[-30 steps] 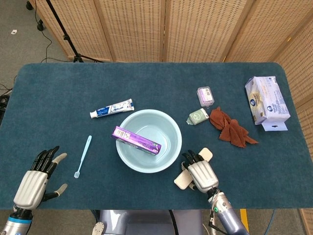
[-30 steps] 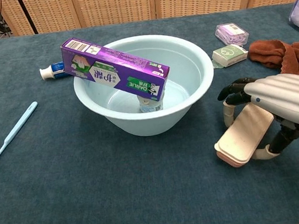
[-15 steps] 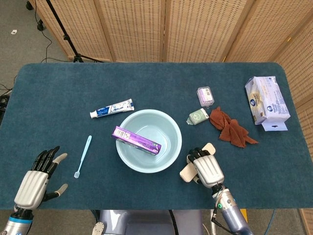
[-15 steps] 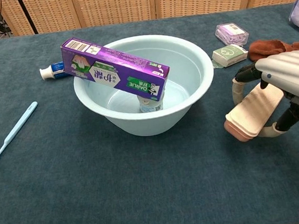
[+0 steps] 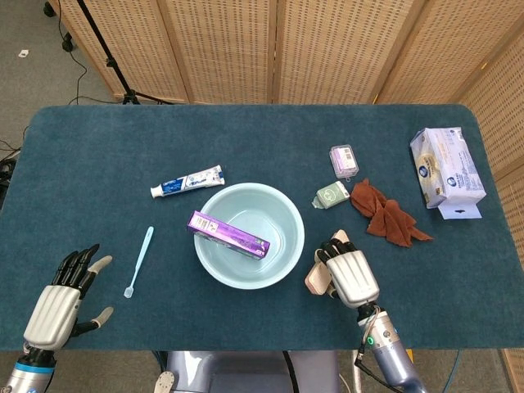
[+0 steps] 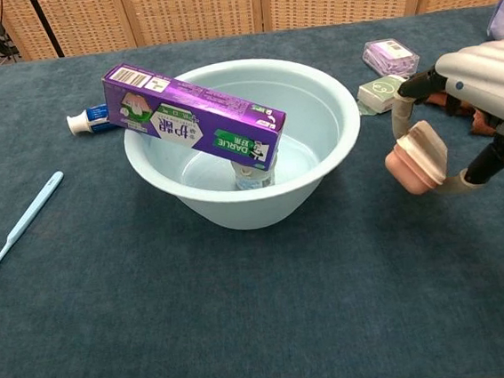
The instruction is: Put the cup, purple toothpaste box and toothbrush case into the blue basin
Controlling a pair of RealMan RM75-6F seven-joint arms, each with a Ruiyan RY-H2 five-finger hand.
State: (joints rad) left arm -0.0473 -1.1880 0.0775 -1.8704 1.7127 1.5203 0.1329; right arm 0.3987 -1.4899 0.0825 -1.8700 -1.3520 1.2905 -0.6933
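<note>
Holding the toothbrush case pinched in my right hand beside the blue basin; left hand spread, idle. Risk: the case striking the rim or slipping.

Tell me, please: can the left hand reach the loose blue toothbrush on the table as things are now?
Probably yes. The left hand is open and holds nothing, and the blue toothbrush lies on bare table just ahead of it, to its right. Nothing stands between them; the blue basin sits further right.

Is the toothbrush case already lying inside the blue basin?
No, the right hand holds the toothbrush case beside the blue basin.
</note>
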